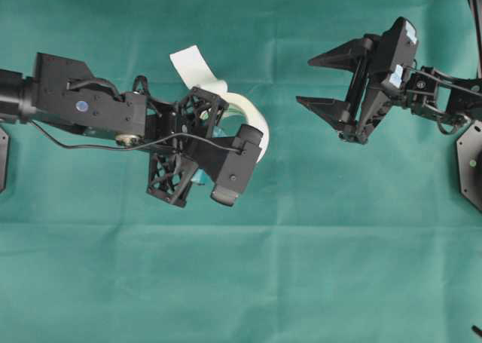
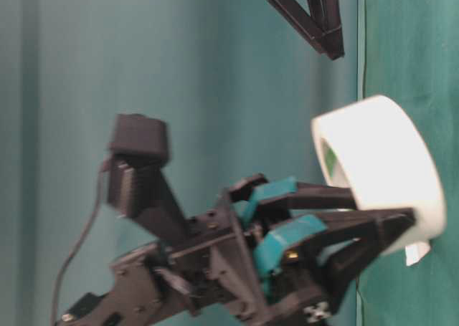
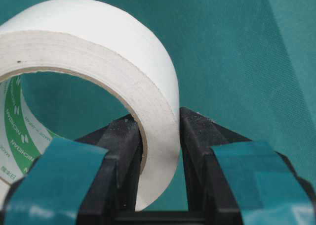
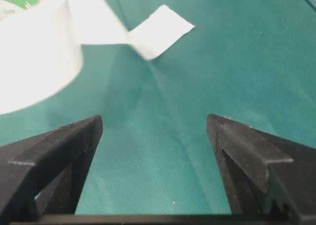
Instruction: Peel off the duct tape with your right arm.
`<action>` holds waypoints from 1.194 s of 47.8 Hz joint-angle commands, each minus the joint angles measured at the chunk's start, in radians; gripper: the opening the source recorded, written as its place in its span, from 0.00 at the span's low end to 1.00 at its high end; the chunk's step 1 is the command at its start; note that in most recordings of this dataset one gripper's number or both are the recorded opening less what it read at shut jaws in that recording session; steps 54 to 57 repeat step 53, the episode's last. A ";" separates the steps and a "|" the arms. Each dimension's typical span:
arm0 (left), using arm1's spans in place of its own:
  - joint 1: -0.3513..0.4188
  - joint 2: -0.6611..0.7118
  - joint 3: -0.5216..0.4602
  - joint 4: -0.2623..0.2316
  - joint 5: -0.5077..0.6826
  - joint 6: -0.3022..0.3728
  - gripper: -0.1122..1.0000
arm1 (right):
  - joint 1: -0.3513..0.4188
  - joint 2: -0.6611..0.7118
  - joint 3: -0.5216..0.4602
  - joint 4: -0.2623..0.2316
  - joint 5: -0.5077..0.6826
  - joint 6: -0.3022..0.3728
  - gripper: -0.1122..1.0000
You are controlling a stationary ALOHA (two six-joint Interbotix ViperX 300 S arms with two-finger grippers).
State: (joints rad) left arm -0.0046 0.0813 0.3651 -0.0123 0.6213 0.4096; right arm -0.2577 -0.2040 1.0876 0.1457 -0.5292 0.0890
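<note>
The duct tape [image 3: 98, 42] is a white roll with a green-printed core, held up off the green cloth. My left gripper [image 3: 160, 123] is shut on its wall, one finger [image 3: 123, 136] inside the ring and the other finger [image 3: 197, 131] outside. In the overhead view the roll [image 1: 252, 113] shows partly under the left wrist, and its loose strip end [image 1: 192, 62] sticks out toward the back. The right arm's gripper [image 1: 303, 81] hangs open and empty to the right of the roll, apart from it. From the right wrist, the strip end [image 4: 163, 29] lies ahead, beyond the fingers.
A green cloth [image 1: 241, 283] covers the table, with a crease across the front half. The left arm's body [image 1: 83, 102] reaches in from the left edge. Black base plates [image 1: 471, 162] sit at the right edge. From table level the right fingers [image 2: 326, 43] hang above the roll [image 2: 380, 175].
</note>
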 commanded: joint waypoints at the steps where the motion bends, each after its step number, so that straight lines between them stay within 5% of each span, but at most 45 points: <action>1: -0.006 -0.002 -0.011 0.000 -0.020 -0.026 0.28 | 0.002 -0.015 -0.009 -0.002 -0.009 0.000 0.61; 31: -0.067 0.098 -0.006 0.000 -0.268 -0.074 0.28 | 0.002 -0.015 -0.008 -0.002 -0.008 0.000 0.61; 57: -0.091 0.127 -0.026 -0.003 -0.196 -0.245 0.28 | 0.002 -0.015 -0.012 -0.002 -0.005 0.000 0.61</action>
